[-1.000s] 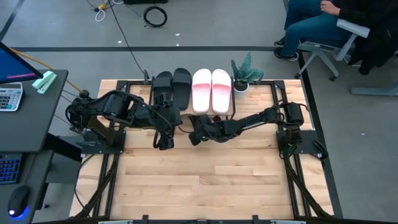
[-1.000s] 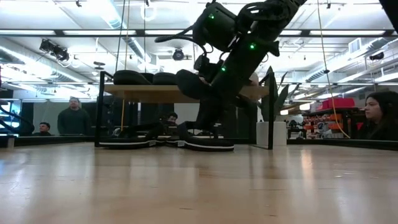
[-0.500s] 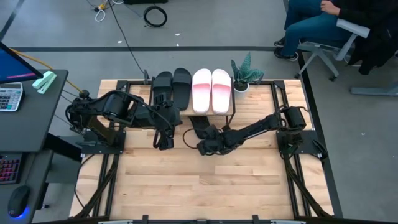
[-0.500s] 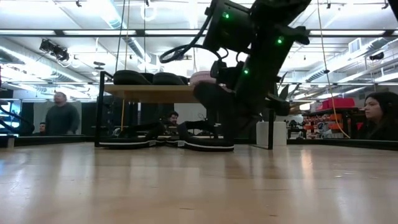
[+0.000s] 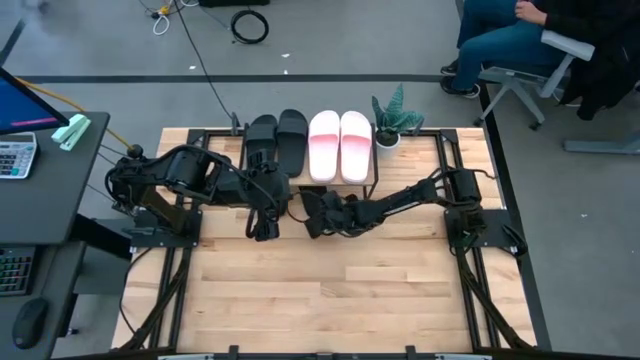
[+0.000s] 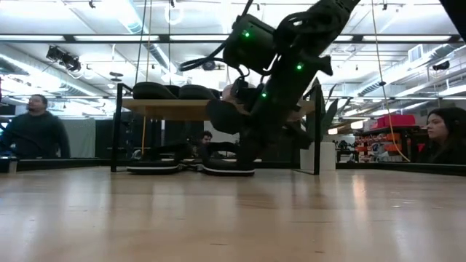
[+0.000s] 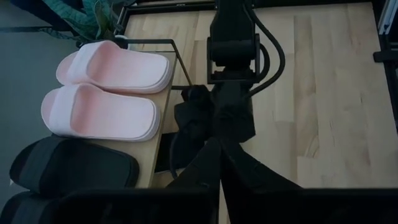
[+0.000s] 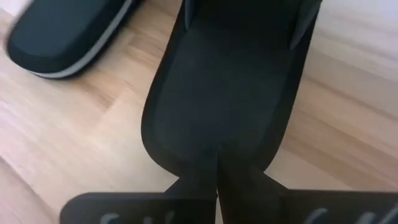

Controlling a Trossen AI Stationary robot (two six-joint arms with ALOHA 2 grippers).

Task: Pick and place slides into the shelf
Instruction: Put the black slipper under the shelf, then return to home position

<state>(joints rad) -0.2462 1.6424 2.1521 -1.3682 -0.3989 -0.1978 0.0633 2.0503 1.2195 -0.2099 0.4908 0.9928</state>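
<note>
Overhead, right gripper (image 5: 312,212) by shelf (image 5: 368,182), wrist view alone showing it pressing on black flip-flop (image 8: 224,99).

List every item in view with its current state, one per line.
Black slides: both on the shelf top, side by side.
Pink slides: both on the shelf top, side by side.
Shelf: upright, four slides on its plank.
Black flip-flop: pressed on by the right gripper, resting on the table.
Second flip-flop: flat on the table.
Left gripper: shut, high in front of the shelf.
Potted plant: upright beside the shelf.
</note>
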